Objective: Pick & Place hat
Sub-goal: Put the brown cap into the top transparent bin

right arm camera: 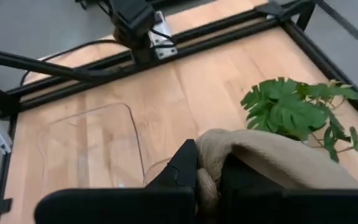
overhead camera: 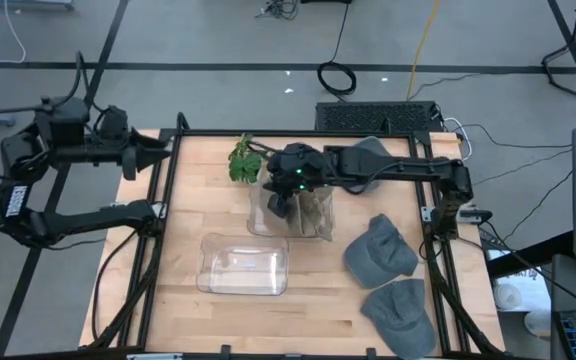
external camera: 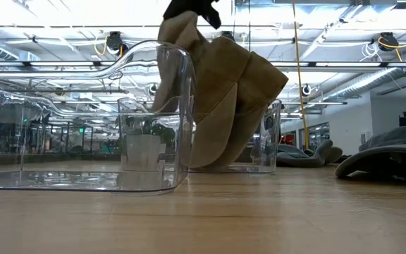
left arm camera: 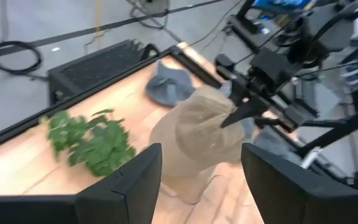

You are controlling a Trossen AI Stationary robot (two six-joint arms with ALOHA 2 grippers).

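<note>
A tan hat (external camera: 220, 99) hangs from my right gripper (right arm camera: 207, 177), which is shut on it over the far clear bin (overhead camera: 290, 212) at the table's middle. Seen from the low view, the hat droops inside that bin's walls. My right gripper (overhead camera: 281, 198) reaches in from the table's right side. My left gripper (left arm camera: 197, 180) is open and waits beyond the table's far left corner (overhead camera: 158, 152), touching nothing. Three grey hats lie on the wood: two at the right near side (overhead camera: 378, 250) (overhead camera: 400, 315), and one at the far edge (overhead camera: 368, 150) under the right arm. My right gripper pinches a bunched fold at the top of the tan hat (right arm camera: 213, 149) between its two fingers (right arm camera: 184, 163), coming from above and slanting down. The hat hangs slack below the fingers, and its lower end (external camera: 210, 161) reaches down inside the clear bin, close to the floor.
A second clear bin (overhead camera: 245, 265) lies nearer the table's near edge, left of the grey hats. A green leafy plant (overhead camera: 240, 160) sits at the far edge beside the bin under the hat. Bare wood shows along the table's left side (overhead camera: 163, 260).
</note>
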